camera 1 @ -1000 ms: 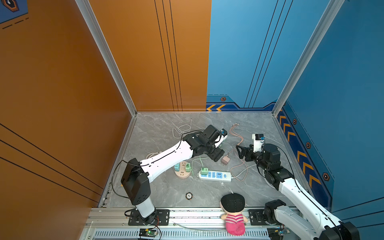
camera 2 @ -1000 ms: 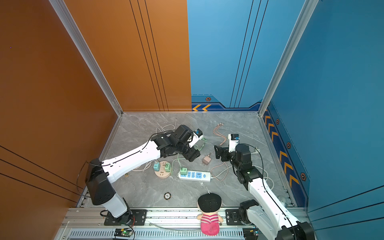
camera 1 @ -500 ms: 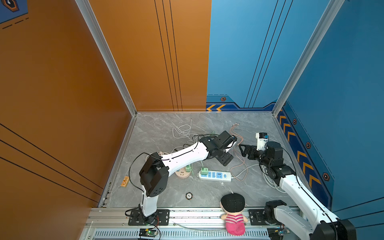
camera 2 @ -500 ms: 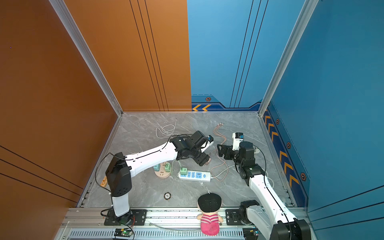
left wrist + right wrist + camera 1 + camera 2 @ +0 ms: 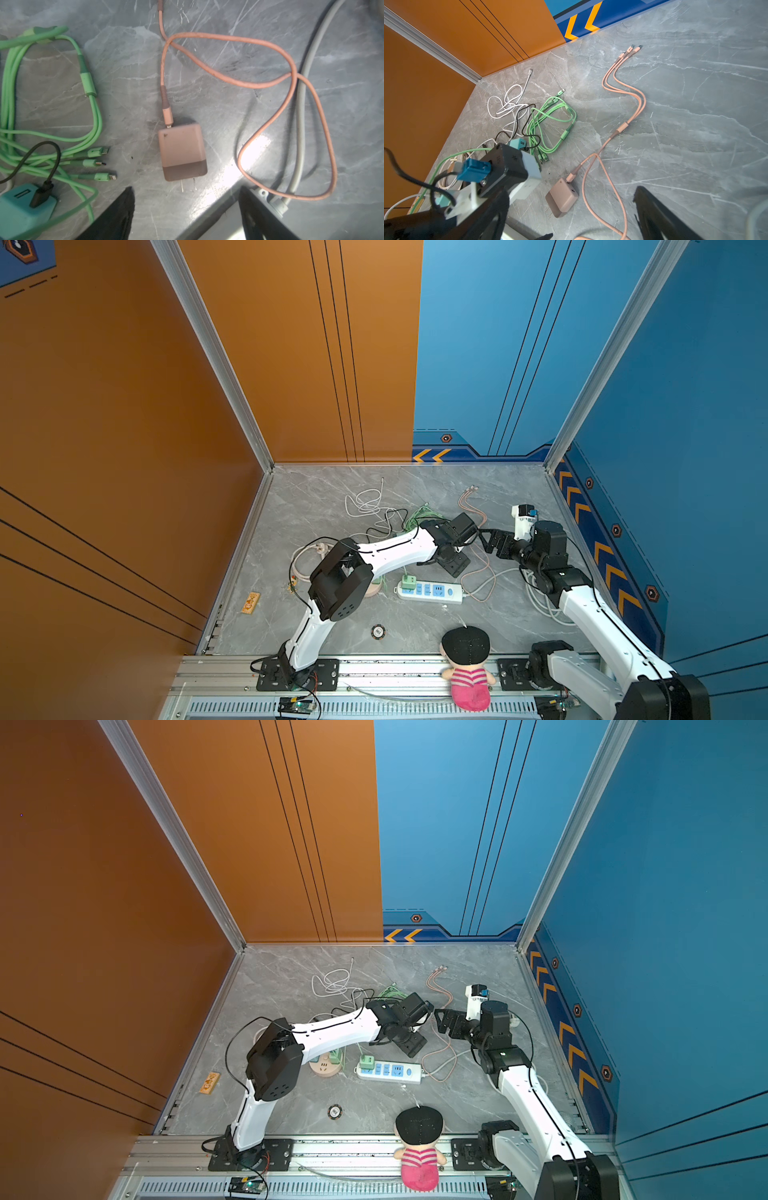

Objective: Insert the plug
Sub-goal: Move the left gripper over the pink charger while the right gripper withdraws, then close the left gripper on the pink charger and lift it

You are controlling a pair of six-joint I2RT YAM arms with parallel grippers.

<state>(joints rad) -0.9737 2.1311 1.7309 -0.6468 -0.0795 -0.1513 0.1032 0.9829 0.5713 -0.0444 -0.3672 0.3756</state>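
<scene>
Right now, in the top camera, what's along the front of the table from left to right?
Small orange tag → small round disc → black-haired doll in a pink striped top.

In both top views the white-and-black left arm (image 5: 390, 556) folds at its elbow and reaches toward two o'clock, wrist bent downward. Its black left gripper (image 5: 185, 194) hangs with jaws spread wide, holding nothing. The white-and-black right arm (image 5: 594, 618) stretches toward ten o'clock. Its black right gripper (image 5: 490, 540) points to nine o'clock, jaws wide apart and empty.
</scene>
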